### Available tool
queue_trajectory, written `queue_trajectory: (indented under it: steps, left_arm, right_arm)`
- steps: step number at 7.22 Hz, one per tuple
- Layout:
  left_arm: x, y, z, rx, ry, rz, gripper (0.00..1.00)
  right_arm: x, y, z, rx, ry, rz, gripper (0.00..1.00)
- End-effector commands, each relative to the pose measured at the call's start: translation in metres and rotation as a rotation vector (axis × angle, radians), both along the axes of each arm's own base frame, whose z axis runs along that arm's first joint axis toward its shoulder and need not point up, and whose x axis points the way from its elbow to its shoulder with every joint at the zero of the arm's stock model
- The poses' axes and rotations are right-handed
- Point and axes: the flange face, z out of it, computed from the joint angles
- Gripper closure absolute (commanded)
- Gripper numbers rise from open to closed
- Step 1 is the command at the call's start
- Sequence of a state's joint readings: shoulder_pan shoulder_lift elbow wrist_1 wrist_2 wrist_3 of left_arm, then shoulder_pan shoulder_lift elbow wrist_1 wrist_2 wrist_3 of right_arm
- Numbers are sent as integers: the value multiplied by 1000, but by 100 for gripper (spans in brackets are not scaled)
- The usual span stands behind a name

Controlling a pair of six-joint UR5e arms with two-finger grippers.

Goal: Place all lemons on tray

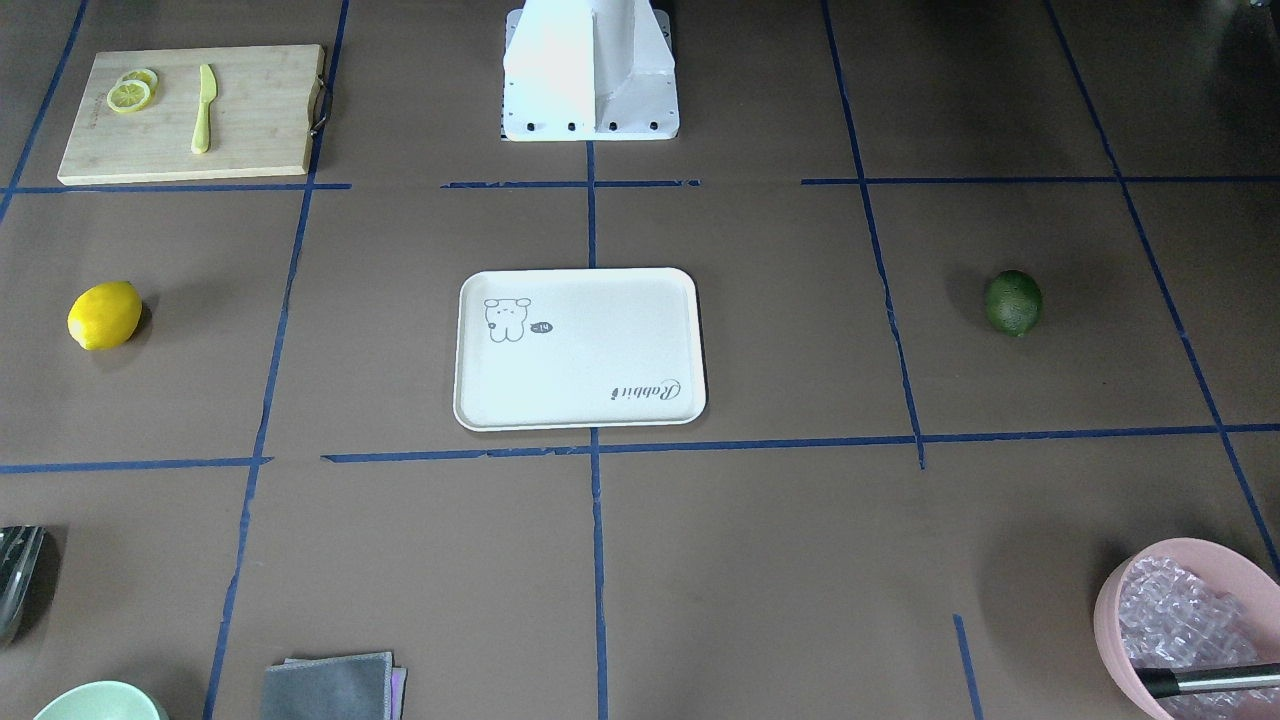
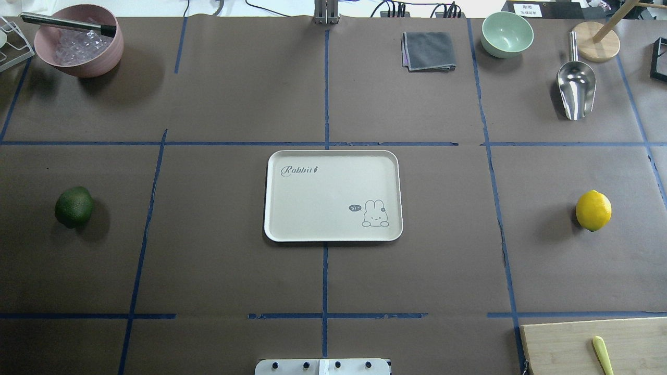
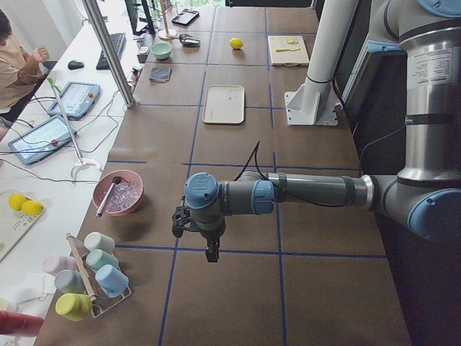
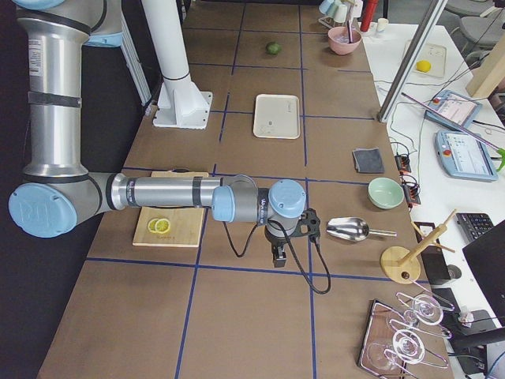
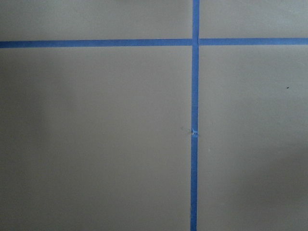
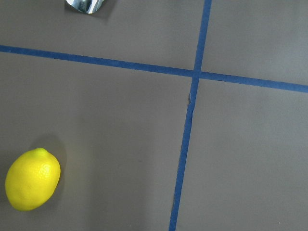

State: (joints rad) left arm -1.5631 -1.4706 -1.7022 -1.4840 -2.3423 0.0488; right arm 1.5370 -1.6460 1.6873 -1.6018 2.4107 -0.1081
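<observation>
**Two lemons lie on the worktop [image 2: 234, 271], outside the tray [image 2: 323, 192]**

The left end effector [image 3: 212, 254] hangs above the worktop with its fingers pointing down, at the end of a forearm that reaches out level from the robot. It shows only in the view from the left end of the table, so I cannot tell if it is open or closed. Its wrist camera sees brown worktop and a crossing of blue tape [image 5: 194, 120]. A pink bowl [image 3: 118, 193] stands near this end effector, on the side away from the robot.

The right end effector [image 4: 278, 259] hangs in the same way, fingers down, above the worktop. It shows only in the view from the right end of the table, so here also I cannot tell if it is open or closed. Its wrist camera sees the yellow lemon [image 6: 32, 179] in the lower left corner of its view. The lemon rests on the worktop, off to one side of the end effector and not touched by it. A metal scoop [image 4: 347, 229] lies near this end effector, on the side away from the robot. A cutting board [image 4: 177, 229] with lemon slices [image 4: 160, 226] lies on the robot's side of it, below the forearm.

The tray lies in the middle of the worktop, between the two end effectors and well apart from each. The green lemon [image 2: 74, 207] rests on the worktop on the left arm's side of the tray and the yellow lemon on the right arm's side. Both are well apart from the tray's rim.
</observation>
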Motion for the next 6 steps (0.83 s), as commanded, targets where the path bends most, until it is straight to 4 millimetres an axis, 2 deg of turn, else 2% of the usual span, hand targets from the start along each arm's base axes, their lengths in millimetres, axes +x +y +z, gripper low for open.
queue_trajectory:
  steps: [1,4,5,6]
  left_arm:
    - [0,-4,-4,1,0,-4,0]
    - [0,1,-2,-7,4,-4,0]
    - [4,1,1,-23,56,-8,0]
    - [4,1,-6,-9,52,-8,0]
  right_arm:
    - [0,1,1,-1,-1,-1,0]
    - [0,1,1,-4,1,2,0]
    - [0,1,3,-7,6,2,0]
    - [0,1,4,-5,6,-1,0]
